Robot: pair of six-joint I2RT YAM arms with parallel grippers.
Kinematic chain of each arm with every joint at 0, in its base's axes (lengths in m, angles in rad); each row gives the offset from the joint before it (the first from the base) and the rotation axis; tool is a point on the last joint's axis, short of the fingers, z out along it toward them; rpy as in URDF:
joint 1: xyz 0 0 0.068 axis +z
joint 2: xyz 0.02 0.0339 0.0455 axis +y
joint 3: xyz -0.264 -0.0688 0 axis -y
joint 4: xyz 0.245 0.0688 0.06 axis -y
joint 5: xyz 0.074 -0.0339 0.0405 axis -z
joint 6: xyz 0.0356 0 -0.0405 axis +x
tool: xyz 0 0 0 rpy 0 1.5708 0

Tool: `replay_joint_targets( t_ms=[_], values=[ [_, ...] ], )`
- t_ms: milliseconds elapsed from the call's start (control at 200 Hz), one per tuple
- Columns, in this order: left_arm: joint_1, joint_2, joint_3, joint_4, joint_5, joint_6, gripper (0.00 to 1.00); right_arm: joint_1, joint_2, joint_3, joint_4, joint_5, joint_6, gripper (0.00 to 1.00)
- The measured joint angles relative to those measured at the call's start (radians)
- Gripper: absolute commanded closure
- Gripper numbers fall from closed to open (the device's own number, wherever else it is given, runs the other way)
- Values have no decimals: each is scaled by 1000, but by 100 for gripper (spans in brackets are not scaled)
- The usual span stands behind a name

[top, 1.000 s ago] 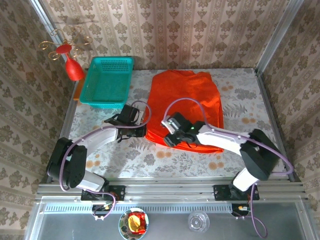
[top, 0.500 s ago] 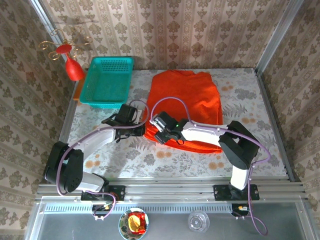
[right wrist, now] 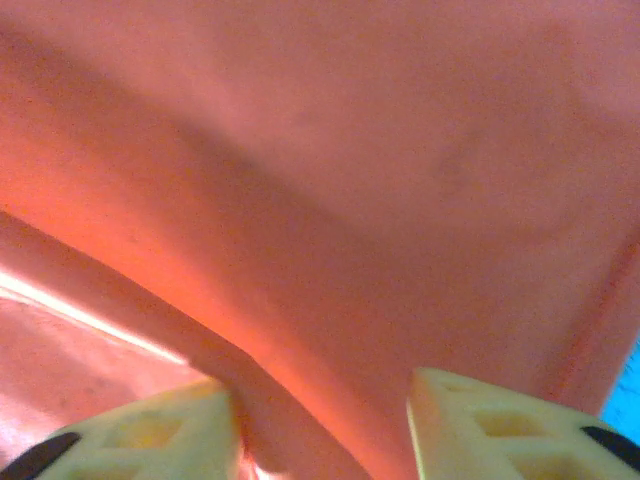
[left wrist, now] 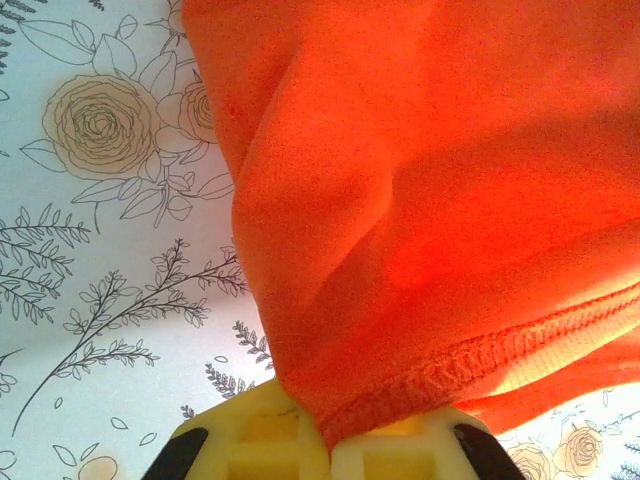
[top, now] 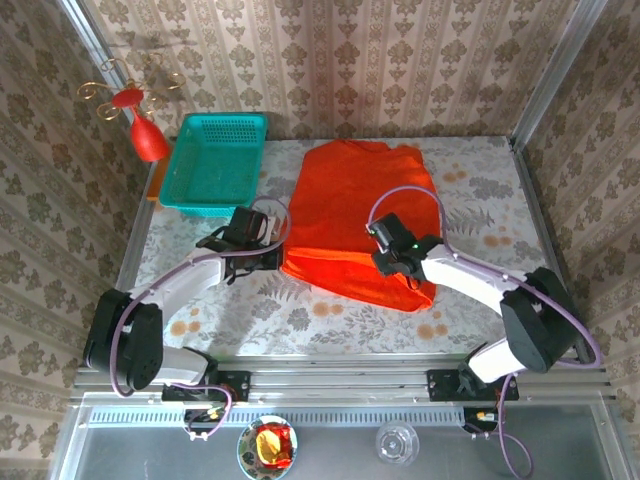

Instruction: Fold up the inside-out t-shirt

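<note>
Pinching the near-left hem corner of the inside-out t-shirt [top: 370,195], the left hand [top: 272,262] has its fingers together on the stitched edge. The garment lies flat mid-desk [top: 480,180], its long axis running away from the arms. The right hand [top: 398,265] sits over the near-right hem, nearer that corner, its fingers apart with a ridge of cloth between them; whether it grips I cannot tell.

The table [top: 300,315], covered in a pale cloth printed with flowers and leaves, carries the orange-red t-shirt [top: 370,200], spread from its middle toward the far edge, and a teal basket [top: 205,203] at its far left, just beside the t-shirt.
</note>
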Motion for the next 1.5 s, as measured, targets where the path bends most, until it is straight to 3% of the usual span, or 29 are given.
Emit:
replay_joint_targets(
  t_ms=[210, 395, 520, 580, 680, 950, 1000, 1305, 1500],
  values=[
    [0, -1, -7, -4, 4, 0, 100, -48, -34, -13, -16, -19, 12, 100],
    [-9, -38, -32, -3, 20, 6, 88, -47, -47, -13, -36, -72, 18, 100],
    [-32, -80, -40, -3, 27, 20, 100, -47, -103, -13, -42, -113, 17, 100],
    [-36, -87, -40, -3, 31, 26, 100, -40, -125, -13, -41, -144, 13, 90],
    [-35, -84, -37, -8, 31, 27, 100, 2, -129, -13, -42, -178, 3, 57],
    [-35, -76, -9, -18, 34, 26, 100, 173, 30, 36, -42, -116, -8, 23],
    [-35, -76, -8, -19, 36, 26, 100, 197, 68, 66, -41, -96, -16, 8],
    [-35, -81, -7, -31, 39, 14, 100, 333, 307, 284, 49, 33, -12, 5],
    [-35, -99, -7, -32, 38, 7, 100, 383, 420, 333, 108, 217, -13, 7]
  ],
)
